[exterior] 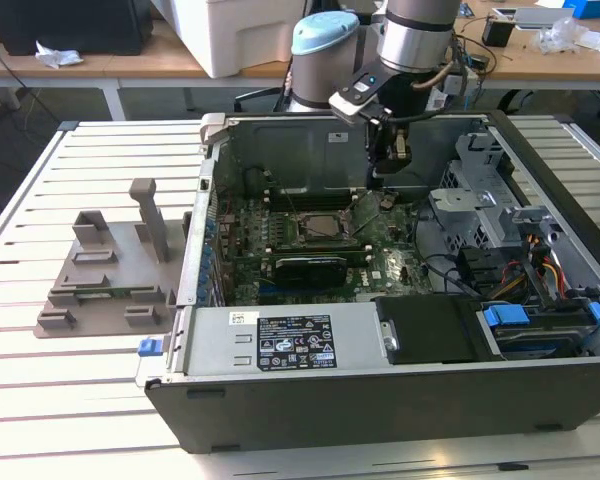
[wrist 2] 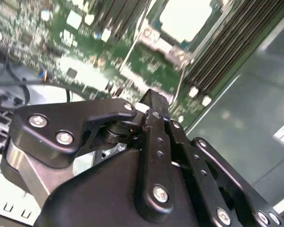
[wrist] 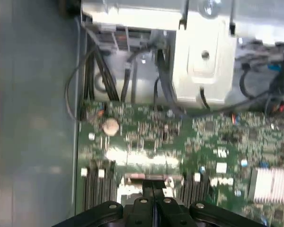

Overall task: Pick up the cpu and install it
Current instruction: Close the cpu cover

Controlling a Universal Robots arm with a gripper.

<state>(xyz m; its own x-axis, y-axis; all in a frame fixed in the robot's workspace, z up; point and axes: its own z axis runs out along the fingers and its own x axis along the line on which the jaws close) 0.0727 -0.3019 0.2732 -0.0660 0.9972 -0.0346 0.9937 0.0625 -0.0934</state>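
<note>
Pale slatted tabletop [exterior: 80,400] out front, an open computer case [exterior: 380,410] lying on its side on it, and the arm reaches down into the case. The gripper [exterior: 390,172] hangs low over the green motherboard [exterior: 385,270], close to the case's far wall. In both wrist views the black fingers [wrist: 146,204] sit pressed together, just a thin seam between them at the tip [wrist 2: 154,99], and nothing shows clamped there. Whether the tip actually touches the board, I cannot tell.

Just off the gripper, toward the exterior view's left, there's the cpu [exterior: 318,226]: flat and square, lying inside the socket frame [exterior: 318,212] in the middle of the board, apart from the fingers. The second wrist view catches it as a bright pale square [wrist 2: 187,19] beyond the fingertips, with rows of memory slots [wrist 2: 227,52] running alongside.

Further out, a metal drive cage [exterior: 480,200] stands on the exterior view's right with cables [exterior: 545,270] beside it, and the labelled power supply [exterior: 280,345] lines the near edge. Well apart, out on the table to the exterior view's left, rests a grey plastic tray [exterior: 110,280] with upright posts.
</note>
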